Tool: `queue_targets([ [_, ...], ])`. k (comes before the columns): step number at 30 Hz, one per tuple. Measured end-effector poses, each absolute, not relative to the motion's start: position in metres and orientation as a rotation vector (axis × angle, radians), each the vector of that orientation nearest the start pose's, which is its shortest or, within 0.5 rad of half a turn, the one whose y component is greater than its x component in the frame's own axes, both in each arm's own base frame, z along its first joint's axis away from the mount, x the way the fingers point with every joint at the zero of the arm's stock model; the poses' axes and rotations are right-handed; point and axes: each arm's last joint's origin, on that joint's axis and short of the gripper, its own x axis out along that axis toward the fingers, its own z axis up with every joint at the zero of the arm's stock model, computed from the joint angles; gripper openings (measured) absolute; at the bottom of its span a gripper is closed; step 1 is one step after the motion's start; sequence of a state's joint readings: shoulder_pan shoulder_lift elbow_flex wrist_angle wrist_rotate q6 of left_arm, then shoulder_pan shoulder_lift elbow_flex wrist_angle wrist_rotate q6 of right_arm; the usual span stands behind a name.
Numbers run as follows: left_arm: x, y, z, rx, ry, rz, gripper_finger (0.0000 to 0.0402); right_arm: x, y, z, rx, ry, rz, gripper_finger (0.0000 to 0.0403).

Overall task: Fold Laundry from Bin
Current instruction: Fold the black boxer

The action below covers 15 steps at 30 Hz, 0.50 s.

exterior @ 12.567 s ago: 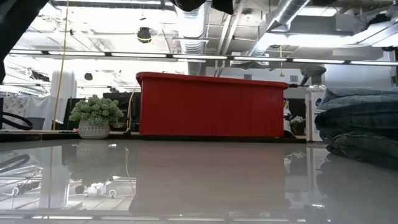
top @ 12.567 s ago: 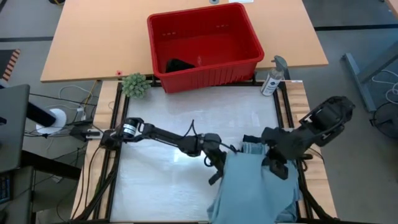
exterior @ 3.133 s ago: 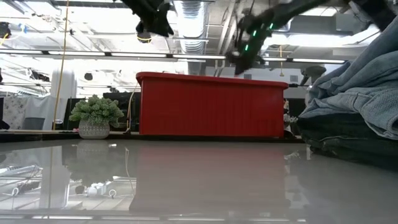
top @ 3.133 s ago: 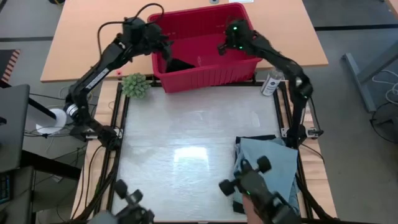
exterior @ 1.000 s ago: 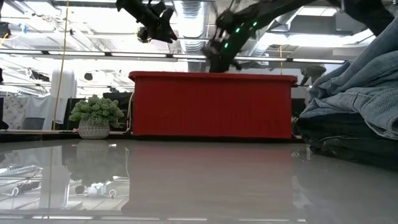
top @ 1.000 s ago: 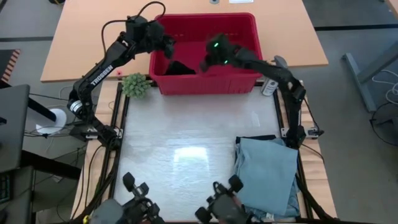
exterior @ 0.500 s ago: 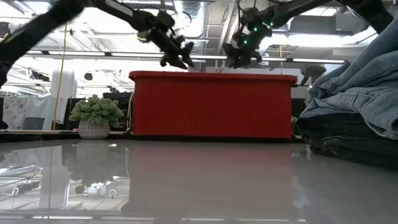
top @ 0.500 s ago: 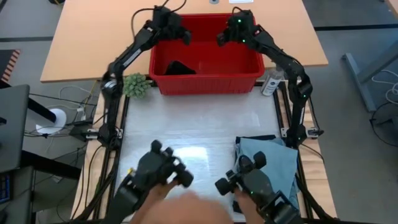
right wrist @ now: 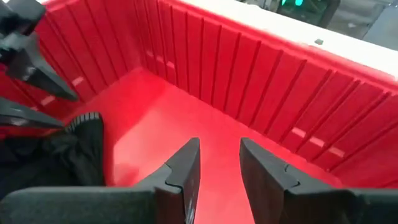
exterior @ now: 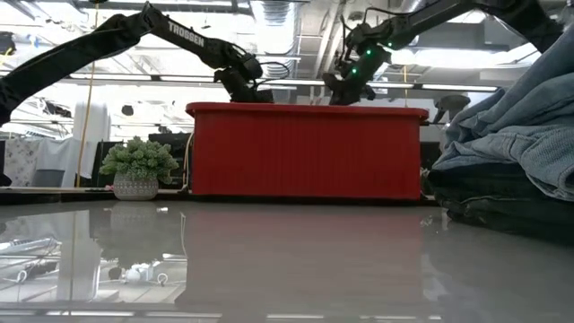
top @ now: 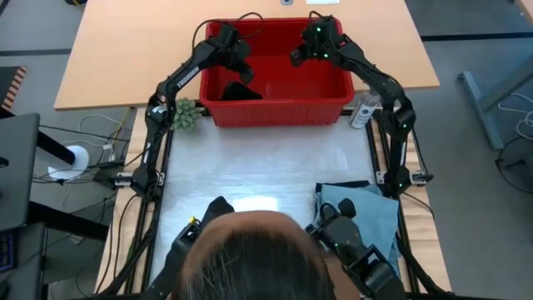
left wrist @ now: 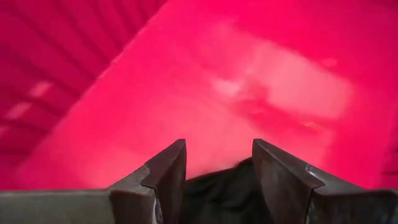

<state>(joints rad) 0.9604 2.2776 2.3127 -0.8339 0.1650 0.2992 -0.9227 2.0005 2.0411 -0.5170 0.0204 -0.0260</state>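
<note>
Bin (top: 275, 108): red tub at the table's far edge, centred.
Black item (top: 239, 90): lies on the bin floor, in its near-left corner.
Left gripper (left wrist: 217, 165): inside the bin's left half, above the black item; fingers apart, nothing between them.
Right gripper (right wrist: 217, 163): over the bin's far-right part; fingers apart, empty.
Folded laundry (top: 366, 218): light blue stack at the table's near-right corner.
Person's head (top: 250, 258): at the table's near edge.

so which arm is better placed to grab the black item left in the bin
Left. The left gripper is open right over the black item at the bin's left end; the right gripper hangs open over bare red floor, farther off.
</note>
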Motion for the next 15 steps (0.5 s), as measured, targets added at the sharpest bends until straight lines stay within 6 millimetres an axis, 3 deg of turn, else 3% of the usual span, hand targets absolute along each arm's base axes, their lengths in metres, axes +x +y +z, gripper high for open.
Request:
queue_targets([
  [6,0.293,0.409,0.300,-0.279,0.721,0.547,0.0174,0.275,-0.367,0.366,0.191,0.475,-0.913,0.0137],
  [15,0.302,0.416,0.244,-0.420,0.889,0.590,0.0174,0.275,-0.366,0.365,0.182,0.499,-0.885,0.0137],
])
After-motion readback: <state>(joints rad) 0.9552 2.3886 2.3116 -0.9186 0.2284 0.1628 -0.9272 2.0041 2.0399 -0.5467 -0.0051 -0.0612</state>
